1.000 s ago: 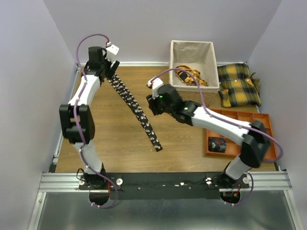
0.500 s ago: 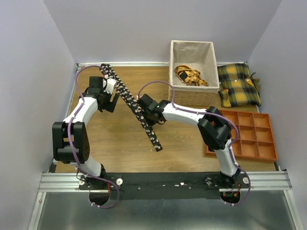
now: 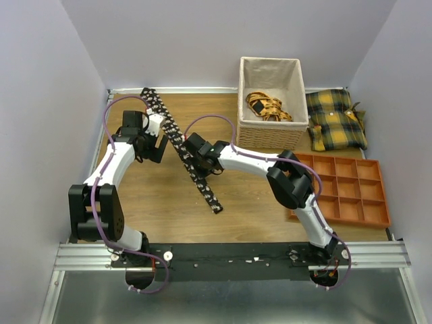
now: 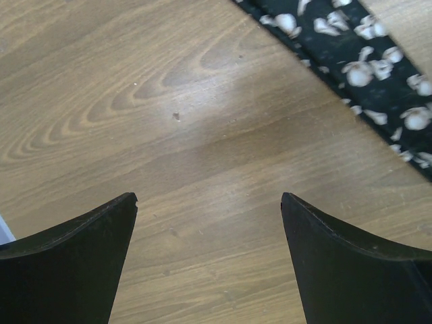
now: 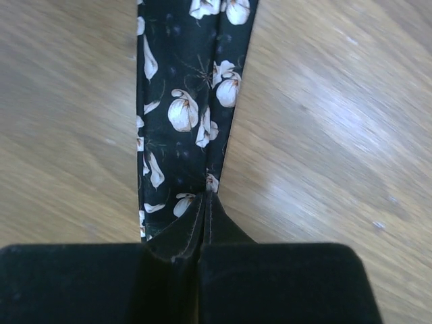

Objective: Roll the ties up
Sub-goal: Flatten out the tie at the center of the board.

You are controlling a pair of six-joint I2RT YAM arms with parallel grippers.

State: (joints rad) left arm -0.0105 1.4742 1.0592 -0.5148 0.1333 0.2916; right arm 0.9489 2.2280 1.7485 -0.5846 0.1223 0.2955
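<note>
Stretching diagonally across the wooden worktop (image 3: pixel 148 202), 1 long black flowered tie (image 3: pixel 208 194) lies unrolled. The right claw (image 3: pixel 192 158) is pinched tight on the tie's middle stretch, while the left claw (image 3: pixel 157 145) gapes wide, holding nothing, just beside the tie's far half.

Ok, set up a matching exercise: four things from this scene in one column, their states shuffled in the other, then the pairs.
1 left pincer
2 right pincer
3 tie
4 basket

a stretched out in a diagonal strip
b holding yellow straps
c open over bare table
d shut on black flowered fabric

Pairs: 1-c, 2-d, 3-a, 4-b.
</note>
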